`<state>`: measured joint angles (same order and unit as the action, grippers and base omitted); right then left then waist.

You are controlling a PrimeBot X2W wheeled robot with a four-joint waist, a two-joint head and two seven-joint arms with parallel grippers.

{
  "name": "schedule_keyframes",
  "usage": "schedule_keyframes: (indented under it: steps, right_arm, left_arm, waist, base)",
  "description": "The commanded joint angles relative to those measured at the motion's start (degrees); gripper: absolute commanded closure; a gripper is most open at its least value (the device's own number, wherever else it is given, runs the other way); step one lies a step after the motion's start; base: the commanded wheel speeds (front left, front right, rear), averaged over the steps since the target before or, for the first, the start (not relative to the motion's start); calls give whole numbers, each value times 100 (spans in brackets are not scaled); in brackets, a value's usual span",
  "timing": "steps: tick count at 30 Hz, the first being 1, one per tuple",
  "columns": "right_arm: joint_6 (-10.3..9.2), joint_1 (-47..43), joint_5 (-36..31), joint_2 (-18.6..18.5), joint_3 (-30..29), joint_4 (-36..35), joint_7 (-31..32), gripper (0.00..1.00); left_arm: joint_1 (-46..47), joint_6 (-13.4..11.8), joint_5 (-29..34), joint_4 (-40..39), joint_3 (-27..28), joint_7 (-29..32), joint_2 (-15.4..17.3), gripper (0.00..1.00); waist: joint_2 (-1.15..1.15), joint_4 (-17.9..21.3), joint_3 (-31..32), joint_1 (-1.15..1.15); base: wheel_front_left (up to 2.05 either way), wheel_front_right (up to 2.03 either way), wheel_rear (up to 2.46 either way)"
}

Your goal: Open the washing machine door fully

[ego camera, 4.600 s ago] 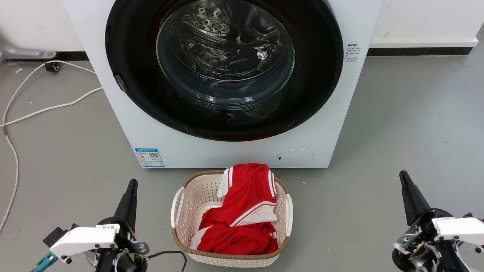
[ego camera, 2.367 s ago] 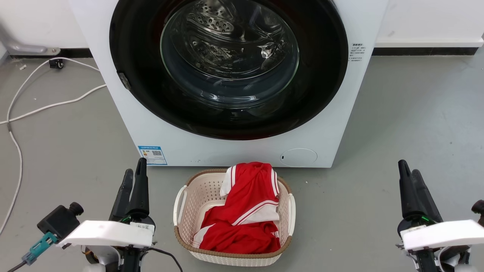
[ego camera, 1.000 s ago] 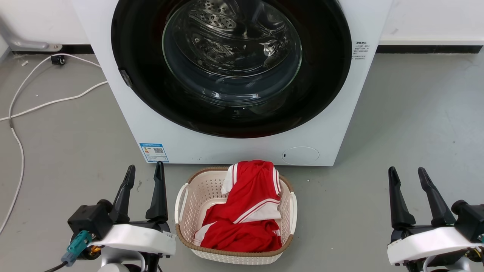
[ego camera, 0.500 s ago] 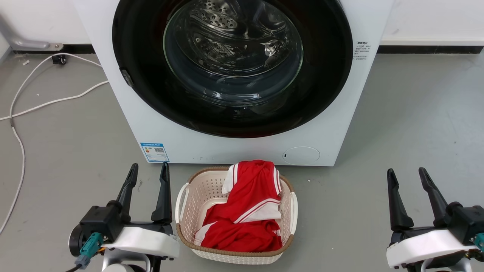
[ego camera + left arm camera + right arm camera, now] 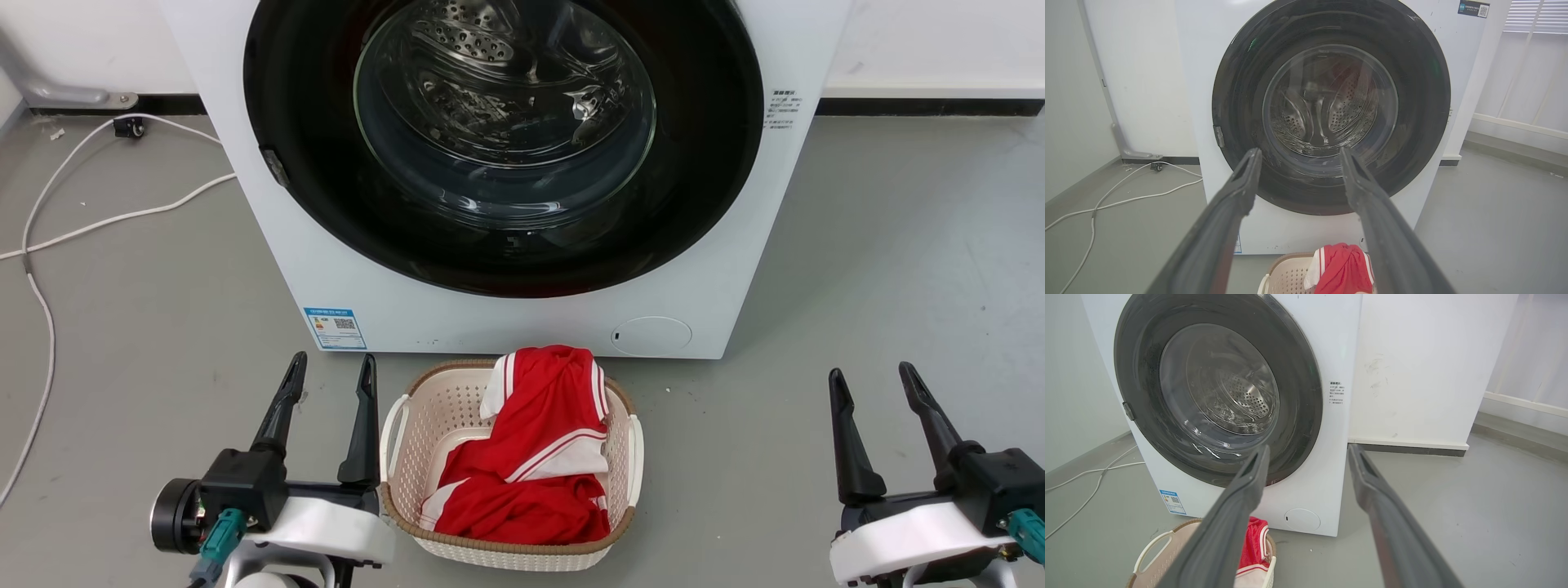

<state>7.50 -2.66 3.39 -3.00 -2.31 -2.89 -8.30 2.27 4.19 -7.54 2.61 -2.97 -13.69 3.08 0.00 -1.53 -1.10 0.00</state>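
The washing machine door (image 5: 506,139) is a wide round glossy black ring with a bulging clear glass bowl at its centre, lying flat against the white machine front; it also appears as the washing machine door (image 5: 1331,106) and the washing machine door (image 5: 1216,388). A small grey catch (image 5: 273,166) sits on its left rim. My left gripper (image 5: 331,367) stands open low at the left, well short of the door. My right gripper (image 5: 869,376) stands open low at the right, with nothing between its fingers.
A cream laundry basket (image 5: 397,441) holding a red and white garment (image 5: 531,449) sits on the grey floor right before the machine, between my grippers. White cables (image 5: 90,220) trail over the floor at the left. A white wall stands right of the machine (image 5: 1433,367).
Both grippers have turned at the wrist and gone from shut to open, fingers now spread side by side. The head camera has shifted slightly; the door has not moved.
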Motion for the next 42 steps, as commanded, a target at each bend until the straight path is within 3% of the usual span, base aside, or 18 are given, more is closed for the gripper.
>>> schedule_keyframes:
  steps: [1,13,23,24,25,30,36,37,42]
  right_arm:
    - [-2,-32,-153,19,11,3,-54,0]
    - [-2,-60,-517,23,31,29,-152,0]
    - [-3,-47,-306,23,35,114,-143,0]
    - [-3,-46,-293,23,39,124,-133,59]
    - [-3,-47,-237,23,39,143,-119,100]
    - [-3,-59,13,23,35,197,-177,100]
    - [-3,-55,1009,21,41,318,-256,100]
    - [-3,-35,1317,19,17,341,-286,100]
    - [-2,145,4151,18,42,559,-434,100]
  left_arm:
    - [-53,-30,158,-8,-7,-58,24,0]
    - [-83,-69,583,-17,-65,-165,19,0]
    - [-87,-70,514,11,-45,-153,13,0]
    - [-87,-69,508,13,-44,-153,12,0]
    - [-87,-68,507,15,-43,-153,11,0]
    - [-85,-65,491,19,-36,-153,9,0]
    - [-98,-53,477,22,-46,-153,4,0]
    - [-98,-52,474,18,-48,-153,3,0]
    - [-77,-44,472,4,-49,-153,1,0]
  waist:
    - [0,-1,-7,0]
    - [0,-3,-17,0]
    - [0,7,-30,0]
    - [0,8,-30,0]
    - [0,9,-28,0]
    - [0,14,-23,0]
    - [0,25,-14,0]
    - [0,28,-16,0]
    - [0,42,-40,0]
  base:
    - [0,0,0]
    - [0,0,0]
    - [0,0,0]
    - [0,0,0]
    - [0,0,0]
    - [0,0,0]
    - [0,0,0]
    - [0,0,0]
    - [0,0,0]
